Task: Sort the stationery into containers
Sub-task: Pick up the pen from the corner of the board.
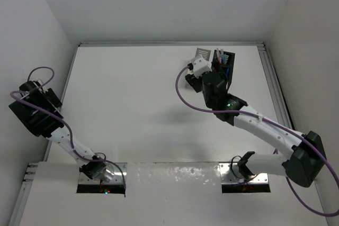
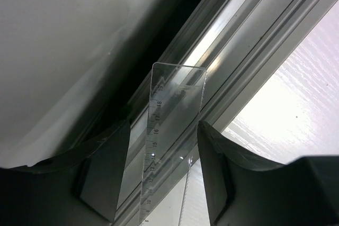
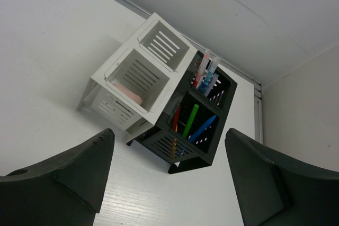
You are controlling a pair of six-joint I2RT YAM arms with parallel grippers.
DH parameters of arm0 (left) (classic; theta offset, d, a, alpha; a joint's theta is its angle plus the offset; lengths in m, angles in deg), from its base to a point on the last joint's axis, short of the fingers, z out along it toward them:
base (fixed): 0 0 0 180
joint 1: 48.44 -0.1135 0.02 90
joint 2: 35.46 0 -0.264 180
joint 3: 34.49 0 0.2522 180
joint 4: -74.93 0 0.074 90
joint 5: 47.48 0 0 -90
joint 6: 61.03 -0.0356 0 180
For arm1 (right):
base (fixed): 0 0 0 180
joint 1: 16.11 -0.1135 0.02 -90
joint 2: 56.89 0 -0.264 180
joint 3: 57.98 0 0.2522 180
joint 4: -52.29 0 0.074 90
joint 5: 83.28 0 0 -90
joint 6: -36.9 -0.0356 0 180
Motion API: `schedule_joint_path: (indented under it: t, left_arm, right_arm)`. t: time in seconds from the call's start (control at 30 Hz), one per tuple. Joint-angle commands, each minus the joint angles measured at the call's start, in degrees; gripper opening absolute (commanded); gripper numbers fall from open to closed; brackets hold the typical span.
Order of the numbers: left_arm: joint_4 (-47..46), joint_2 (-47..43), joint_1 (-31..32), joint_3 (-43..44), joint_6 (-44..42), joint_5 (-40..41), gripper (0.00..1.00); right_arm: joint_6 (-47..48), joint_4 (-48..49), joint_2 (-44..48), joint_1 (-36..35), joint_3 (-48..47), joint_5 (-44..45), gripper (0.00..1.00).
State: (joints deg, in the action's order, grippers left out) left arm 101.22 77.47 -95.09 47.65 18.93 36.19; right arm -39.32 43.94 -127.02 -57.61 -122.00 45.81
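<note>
- The white table [image 1: 137, 109] is carrying both boxes at its far right corner, under the outstretched right arm.
- The left arm is sitting folded out past the table's left edge, above a grey rail [image 2: 254, 41].
- The white box [image 3: 116, 110] and the black box [image 3: 164, 145] are standing side by side, touching.
- The right claw [image 3: 168, 130] is hanging above the boxes with its fingers spread wide, gripping nothing.
- The left claw [image 2: 164, 125] is holding its fingers open on either side of a clear ruler [image 2: 175, 109], with the ruler sticking straight out.
- A red pen [image 3: 176, 119], a green pen [image 3: 190, 120] and a blue pen [image 3: 203, 128] are leaning in the black box's near compartment; more pens [image 3: 204, 70] are standing in its far one.
- A pink eraser [image 3: 127, 92] is lying inside the white box's near compartment.
</note>
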Motion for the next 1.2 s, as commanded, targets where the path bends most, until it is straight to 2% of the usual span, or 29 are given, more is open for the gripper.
schedule_joint_path:
  t: [0.0, 0.1, 0.17, 0.37, 0.63, 1.17]
  left_arm:
    - [1.3, 1.2, 1.8, 1.1, 0.1, -1.3, 0.52]
    - [1.1, 0.6, 2.0, 0.5, 0.2, -1.4, 0.51]
    - [1.3, 0.5, 2.0, 0.5, 0.3, -1.3, 0.46]
    - [2.4, 0.5, 2.1, 1.1, 0.8, -2.0, 0.29]
    - [3.5, -0.4, 2.1, 3.2, 0.4, -3.8, 0.0]
    - [2.9, -11.2, 5.9, 5.2, -3.8, -10.1, 0.0]
  right_arm:
    - [0.5, 0.5, 1.2, -0.6, -0.4, 1.4, 0.83]
    - [0.6, 0.5, 1.2, -0.6, -0.4, 1.4, 0.83]
    - [0.8, 0.5, 1.2, -0.6, -0.4, 1.4, 0.83]
    - [1.0, 1.0, 1.3, -0.6, -0.4, 1.6, 0.83]
    - [1.2, 1.1, 2.0, -0.7, 0.0, 1.7, 0.83]
    - [-1.5, 1.2, 1.6, -3.9, -3.1, -1.5, 0.83]
